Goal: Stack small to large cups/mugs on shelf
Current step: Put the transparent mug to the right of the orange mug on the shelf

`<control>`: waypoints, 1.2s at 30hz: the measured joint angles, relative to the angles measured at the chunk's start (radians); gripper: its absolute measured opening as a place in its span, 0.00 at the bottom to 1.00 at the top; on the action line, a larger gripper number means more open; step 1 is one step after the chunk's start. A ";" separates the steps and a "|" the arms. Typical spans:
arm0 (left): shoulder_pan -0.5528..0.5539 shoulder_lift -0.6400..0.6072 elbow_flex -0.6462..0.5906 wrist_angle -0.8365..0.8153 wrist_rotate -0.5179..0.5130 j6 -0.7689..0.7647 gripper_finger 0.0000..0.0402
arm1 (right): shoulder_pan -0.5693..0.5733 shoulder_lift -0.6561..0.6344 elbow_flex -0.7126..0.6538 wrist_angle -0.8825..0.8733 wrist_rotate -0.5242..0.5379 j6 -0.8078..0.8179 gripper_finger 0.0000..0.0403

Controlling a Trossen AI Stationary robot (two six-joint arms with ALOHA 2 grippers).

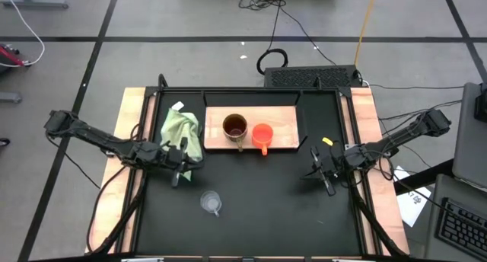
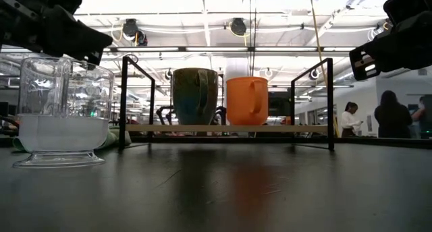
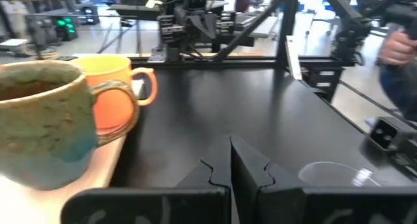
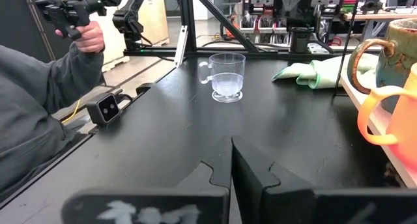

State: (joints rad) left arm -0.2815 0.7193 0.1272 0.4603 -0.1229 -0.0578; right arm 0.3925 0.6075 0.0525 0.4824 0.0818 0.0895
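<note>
We are leaving the clear cup (image 1: 211, 202) off the shelf (image 1: 285, 121).
Both hands (image 3: 229, 160) (image 4: 232, 160) are sitting pinched shut, empty; a careless grab risks tipping it.

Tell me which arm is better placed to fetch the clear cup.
Probably the left: its shut hand hovers nearer the clear cup than the right hand, which waits across the table.

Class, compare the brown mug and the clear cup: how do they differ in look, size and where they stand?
The brown mug is opaque with a mottled glaze; the clear cup is see-through. From above, the brown mug looks larger than the clear cup. The brown mug stands on the wooden shelf beside the orange cup; the clear cup stands on the black table. Both are upright and have a handle.
</note>
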 joint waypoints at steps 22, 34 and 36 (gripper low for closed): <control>-0.059 0.000 0.000 0.000 0.020 0.002 0.02 | 0.000 0.000 0.001 0.105 0.000 -0.023 0.00; -0.059 0.000 0.000 0.005 0.017 0.007 0.02 | 0.005 0.310 0.254 0.054 -0.086 -0.075 0.00; -0.059 0.000 0.000 0.006 0.016 0.008 0.01 | 0.001 0.392 0.326 0.040 -0.110 -0.075 0.00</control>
State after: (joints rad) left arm -0.3408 0.7197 0.1272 0.4667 -0.1073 -0.0502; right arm 0.3940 0.9999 0.3781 0.5226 -0.0279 0.0141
